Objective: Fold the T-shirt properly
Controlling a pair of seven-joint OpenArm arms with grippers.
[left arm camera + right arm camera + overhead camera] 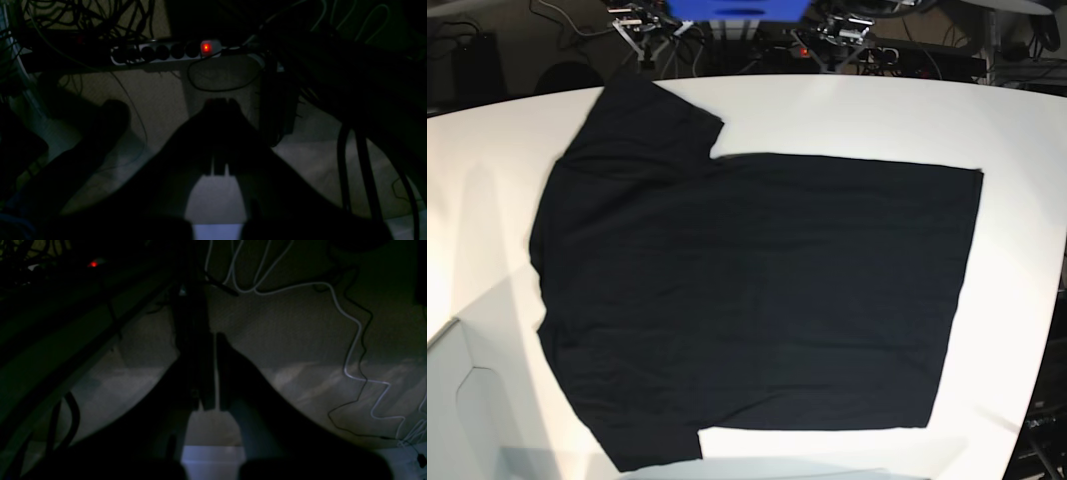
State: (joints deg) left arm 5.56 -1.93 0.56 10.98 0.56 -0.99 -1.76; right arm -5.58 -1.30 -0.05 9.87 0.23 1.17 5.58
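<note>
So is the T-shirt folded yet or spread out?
Spread flat. The T-shirt lies open on the table, both sleeves out, no fold visible.

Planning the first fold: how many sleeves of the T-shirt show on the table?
2. One sleeve lies at the far left of the T-shirt in the base view; the other sleeve lies at the near left, by the table edge. Neither looks tucked under.
</note>
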